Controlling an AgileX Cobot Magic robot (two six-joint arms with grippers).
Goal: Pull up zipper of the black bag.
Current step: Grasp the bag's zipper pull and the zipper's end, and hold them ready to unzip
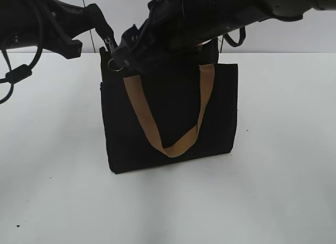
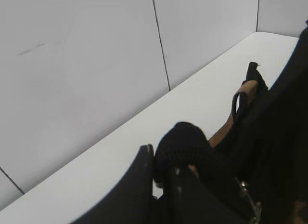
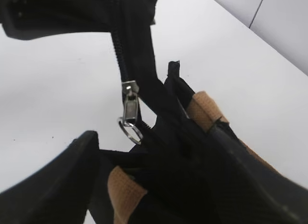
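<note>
Black fabric at the zipper's end is seen pinched in the left claw (image 1: 106, 38), which is closed on a tail of the bag's top edge at the upper left corner, apparently to hold the track taut. In the left wrist view, bunched cloth sits clamped betw. the left fingers (image 2: 144, 166). Whether the tail itself or the bag corner is gripped can't be told exactly.

The right claw (image 3: 120, 151) is shown w/ jaws apart, one finger low at left, the other at right, straddling the bag's top. Nothing is gripped yet. The zipper (image 3: 126, 65) runs up from the bag mouth toward the left claw, and its silvery pull tab (image 3: 129, 106) hangs w/ a small ring (image 3: 130, 130) just above the right claw's gap. In the exterior view the ring (image 1: 115, 64) is seen near the bag's top left corner.

The black bag (image 1: 173, 123) stands upright on the white table (image 1: 273, 191), roughly centred, w/ one tan handle (image 1: 157, 134) drooping across its front. A second tan handle (image 3: 204, 108) is seen at the bag mouth.

Judged from this, the task is at an early stage: the mouth looks open below the slider. The next move would likely call for the right claw to close on the tab or ring. The small ring could slip, and the soft bag could tip if tension is lost.
</note>
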